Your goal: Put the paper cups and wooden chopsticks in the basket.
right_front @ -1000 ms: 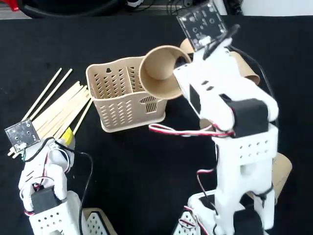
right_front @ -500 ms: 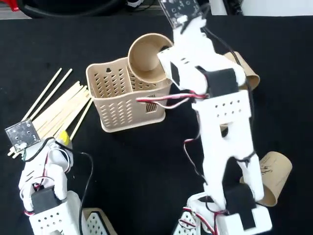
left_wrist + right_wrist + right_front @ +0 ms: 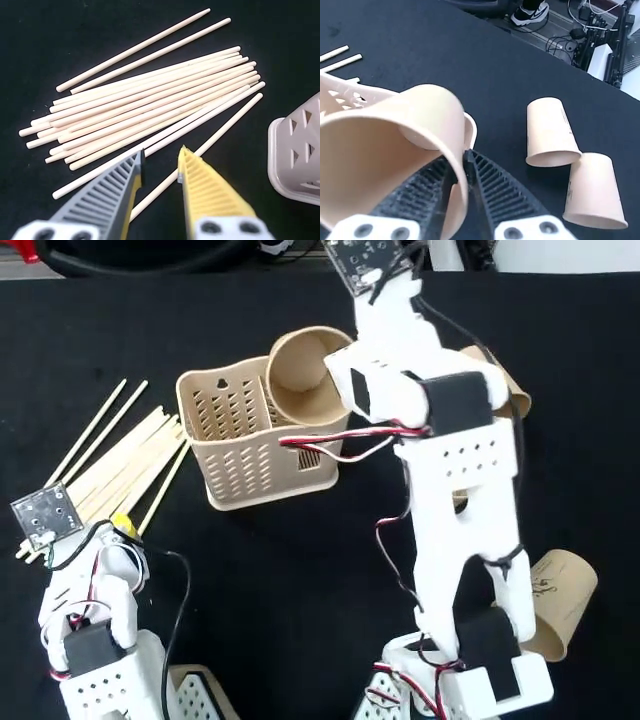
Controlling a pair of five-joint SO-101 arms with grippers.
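Swinging in, the right gripper (image 3: 465,156) (pinching a paper cup (image 3: 305,362) by its rim) has reached the basket (image 3: 232,458), so release looks next; the left gripper (image 3: 161,161) is slightly open above the chopsticks (image 3: 150,97).

Left gripper (image 3: 161,154) slightly open, right gripper (image 3: 463,159) clamped, arm seemingly outstretched

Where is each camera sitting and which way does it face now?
High view: fixed above, looking down on the table; left arm, right arm, basket, chopsticks.
Left wrist view: on the left arm, facing down past the slightly open left claw at the chopsticks.
Right wrist view: on the right arm, facing along the right claw pinching a paper cup.
Shared: all three show the basket.
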